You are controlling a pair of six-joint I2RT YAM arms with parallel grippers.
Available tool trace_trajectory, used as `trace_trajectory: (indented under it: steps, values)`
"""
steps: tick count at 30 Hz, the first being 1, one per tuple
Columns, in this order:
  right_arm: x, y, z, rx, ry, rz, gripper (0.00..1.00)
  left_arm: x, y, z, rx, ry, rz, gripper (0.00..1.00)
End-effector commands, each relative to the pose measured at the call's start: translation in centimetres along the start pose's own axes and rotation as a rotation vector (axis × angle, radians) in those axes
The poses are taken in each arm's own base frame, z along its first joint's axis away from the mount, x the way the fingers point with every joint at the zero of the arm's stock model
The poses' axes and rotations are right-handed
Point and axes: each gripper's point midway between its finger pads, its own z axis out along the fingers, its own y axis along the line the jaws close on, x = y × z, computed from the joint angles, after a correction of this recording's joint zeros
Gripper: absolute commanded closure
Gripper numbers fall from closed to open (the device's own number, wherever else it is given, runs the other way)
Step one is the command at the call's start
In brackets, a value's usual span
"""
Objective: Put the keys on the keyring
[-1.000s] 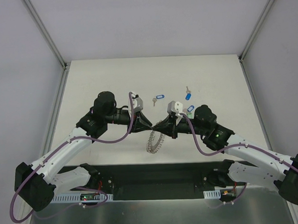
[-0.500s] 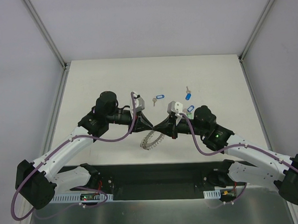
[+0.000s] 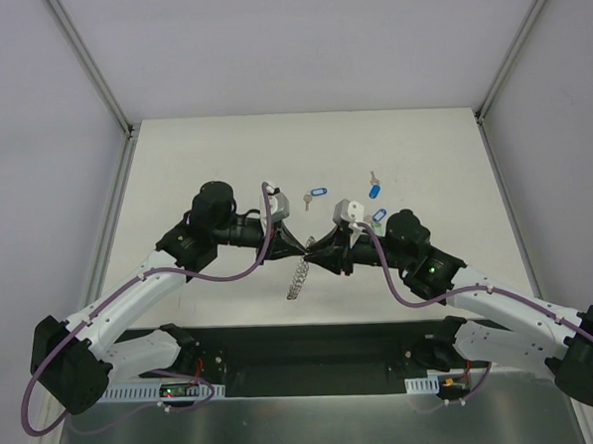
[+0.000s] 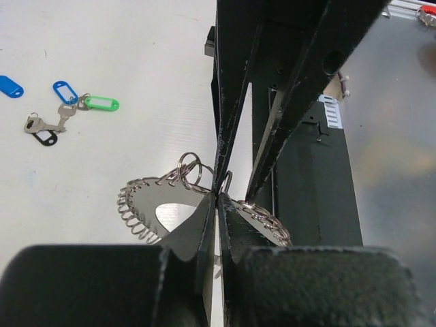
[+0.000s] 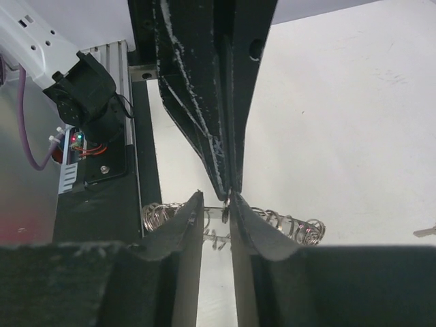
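The keyring (image 3: 298,279) hangs edge-on below the point where both grippers meet, above the table's near middle. My left gripper (image 3: 303,248) is shut on the keyring's (image 4: 146,204) rim, its tips (image 4: 218,199) pressed together over a small loop. My right gripper (image 5: 216,203) faces it tip to tip with a narrow gap between its fingers. The keyring (image 5: 286,221) runs across that gap. The keys lie on the table behind: one blue-tagged (image 3: 318,192), another blue-tagged (image 3: 375,190), and a green-tagged one (image 4: 102,103) beside a blue tag (image 4: 65,91).
The white table (image 3: 442,155) has grey walls on both sides and at the back. A black base rail (image 3: 313,345) with the arm mounts runs along the near edge, just under the hanging ring. A silver key (image 4: 37,124) lies by the tags.
My left jaws have closed onto the ring's rim. My right jaws, shut before, have parted slightly. The hanging ring has swung from a visible arc to edge-on.
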Motion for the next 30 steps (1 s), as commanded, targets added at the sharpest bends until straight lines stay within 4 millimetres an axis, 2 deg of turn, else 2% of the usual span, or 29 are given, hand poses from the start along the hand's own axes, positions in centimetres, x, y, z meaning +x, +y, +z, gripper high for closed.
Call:
trace_trajectory:
  steps: [1,7,9,10,12,13,14,15,16,17,20,22,25,26,30]
  values:
    - [-5.7,0.6,-0.4,0.001,-0.189,-0.080,0.61,-0.1,-0.3,0.2,-0.018,-0.011,0.050,1.00]
    - [-5.6,-0.9,-1.6,0.117,-0.171,-0.054,0.31,-0.1,1.0,-0.7,-0.134,-0.006,0.103,1.00]
    - [-5.4,-1.5,-2.4,0.175,-0.155,-0.037,0.25,0.1,2.0,-1.1,-0.197,0.004,0.114,1.00]
    - [-5.6,-2.5,-2.9,0.239,-0.155,-0.029,0.20,-0.1,2.2,-1.4,-0.225,0.004,0.125,1.00]
    - [-4.4,-3.5,-3.8,0.314,-0.096,-0.001,0.17,0.2,2.7,-1.9,-0.270,0.021,0.131,1.00]
    - [-4.9,-4.6,-4.6,0.395,-0.098,0.005,0.15,0.1,3.2,-2.4,-0.314,0.023,0.140,1.00]
    - [-3.6,-5.2,-5.3,0.444,-0.043,0.028,0.13,0.4,3.4,-2.7,-0.334,0.032,0.141,1.00]
    - [-3.2,-6.2,-6.0,0.511,-0.023,0.045,0.09,0.3,3.6,-3.0,-0.358,0.034,0.154,1.00]
    - [-3.3,-7.5,-7.1,0.604,-0.017,0.056,0.09,0.2,3.9,-3.5,-0.393,0.037,0.162,1.00]
    - [-1.9,-8.1,-8.0,0.659,0.041,0.076,0.08,0.4,4.0,-3.8,-0.412,0.048,0.163,1.00]
    - [-0.1,-10.5,-10.6,0.832,0.111,0.146,0.08,0.0,4.6,-5.3,-0.504,0.057,0.178,1.00]
    - [1.5,-12.0,-12.4,0.929,0.163,0.217,0.09,0.4,4.7,-6.5,-0.562,0.086,0.166,1.00]
    - [3.5,-13.9,-14.0,1.018,0.230,0.295,0.10,1.4,5.3,-8.5,-0.670,0.142,0.145,1.00]
    - [4.8,-14.4,-14.2,1.040,0.270,0.321,0.10,1.8,5.6,-9.1,-0.712,0.155,0.138,1.00]
    - [7.1,-16.5,-14.7,1.089,0.326,0.409,0.14,3.0,5.5,-9.7,-0.738,0.172,0.130,1.00]
